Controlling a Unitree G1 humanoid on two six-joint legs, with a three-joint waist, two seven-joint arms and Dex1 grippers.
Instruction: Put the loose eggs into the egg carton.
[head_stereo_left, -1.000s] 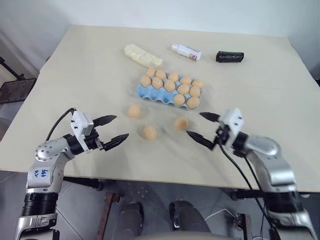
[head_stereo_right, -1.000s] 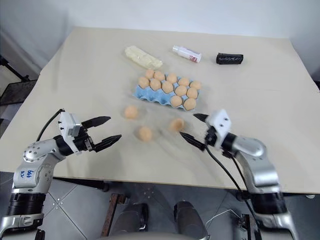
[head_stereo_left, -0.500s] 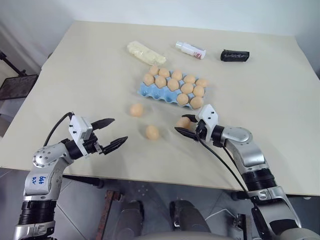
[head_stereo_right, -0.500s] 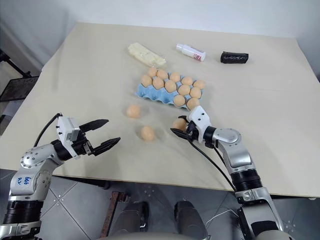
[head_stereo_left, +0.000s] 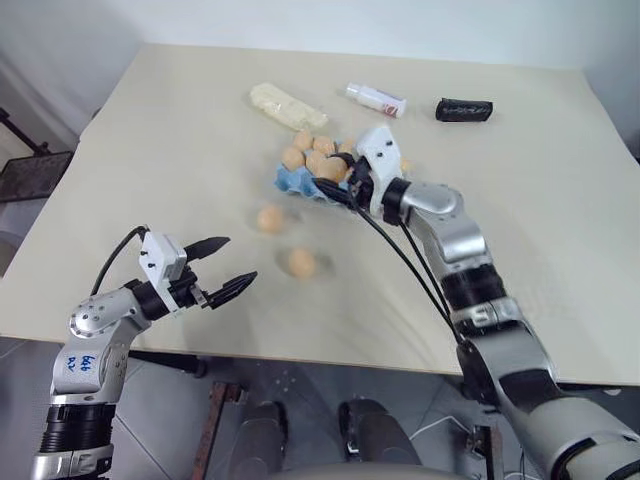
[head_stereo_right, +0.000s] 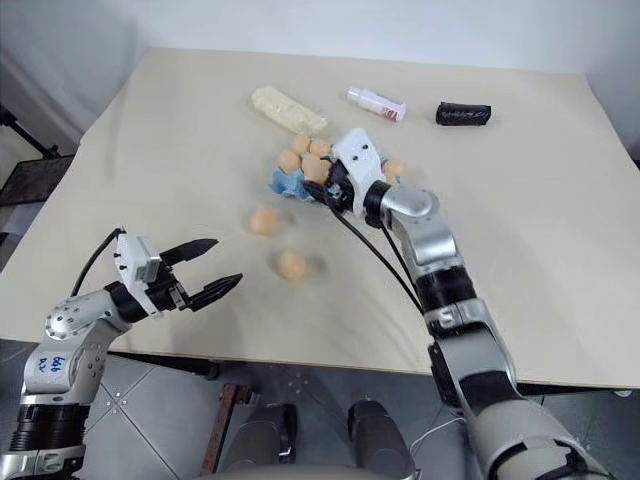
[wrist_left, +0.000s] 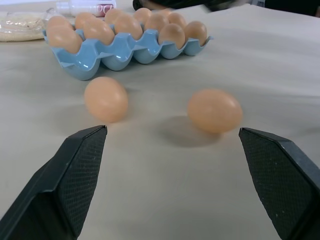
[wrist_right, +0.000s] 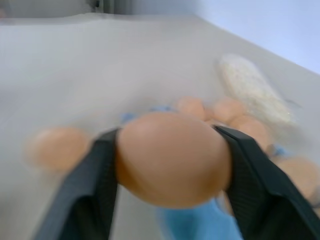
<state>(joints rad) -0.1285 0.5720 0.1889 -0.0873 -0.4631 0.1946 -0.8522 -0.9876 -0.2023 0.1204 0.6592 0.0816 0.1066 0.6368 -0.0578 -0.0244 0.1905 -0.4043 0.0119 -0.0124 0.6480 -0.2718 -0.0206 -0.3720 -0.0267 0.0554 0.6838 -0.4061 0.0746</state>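
Right gripper (wrist_right: 170, 160): clenched on one egg; the wrist view shows a black finger pressed against each side of it, with the egg bulging out between them.
Held egg (wrist_right: 172, 157): sits squarely between the two fingers, touching both; the fingertips reach past its widest part.
Right gripper's place: in the head views it hangs over the near-left part of the egg carton (head_stereo_left: 295, 180), the arm stretched out across the table (head_stereo_left: 150, 140).
Egg carton: light blue moulded tray, beyond and below the right fingers in the wrist view; most of its cups already carry tan eggs (wrist_left: 100, 30). Which cup lies straight under the held egg cannot be told.
Left gripper (head_stereo_left: 222, 266): released, its two black fingers (wrist_left: 75, 170) spread wide with nothing between them, held near the table's front edge.
Loose eggs on the table: two. In the left wrist view both lie ahead of the spread fingers, apart from them; the first loose egg (wrist_left: 106, 98) is just beyond one fingertip, the second loose egg (wrist_left: 215, 110) nearer the other finger. Neither touches a finger, and both lie between the left gripper and the carton.
Behind the carton, far from either set of fingers: a pale yellow bag (head_stereo_left: 285, 106), a small white bottle (head_stereo_left: 374, 99), a black case (head_stereo_left: 463, 109).
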